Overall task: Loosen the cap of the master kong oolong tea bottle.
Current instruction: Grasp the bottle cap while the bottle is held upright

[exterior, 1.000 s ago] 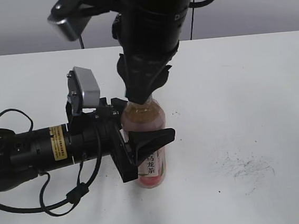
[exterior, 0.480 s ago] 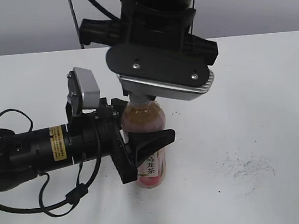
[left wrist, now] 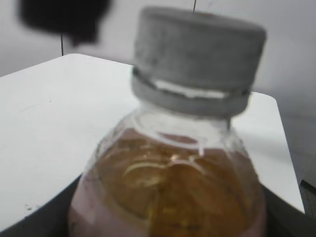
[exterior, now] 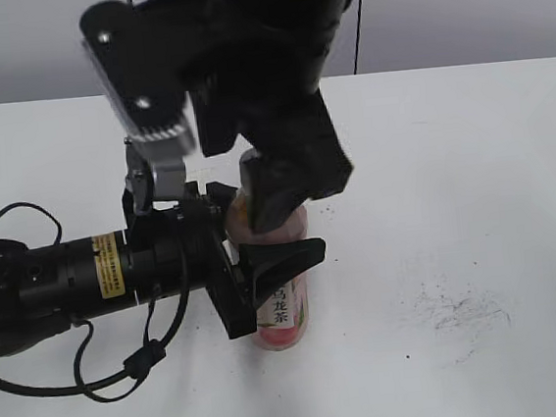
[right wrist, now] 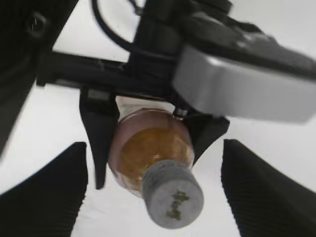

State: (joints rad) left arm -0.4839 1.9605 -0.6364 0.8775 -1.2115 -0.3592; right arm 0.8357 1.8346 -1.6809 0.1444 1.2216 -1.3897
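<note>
The right gripper (right wrist: 155,192) has its fingers (right wrist: 47,190) spread wide, one either side of the cap (right wrist: 173,200) and clear of it. The left gripper (exterior: 263,259) is clamped around the body of the master kong oolong tea bottle (exterior: 280,312), which stands upright on the bench (exterior: 455,201).

The ribbed side of the cap is the place to grip; its top is smooth. The thin plastic body (nearly full of tea) looks likely to give under pressure, so the lower hold should stay firm without crushing it.
</note>
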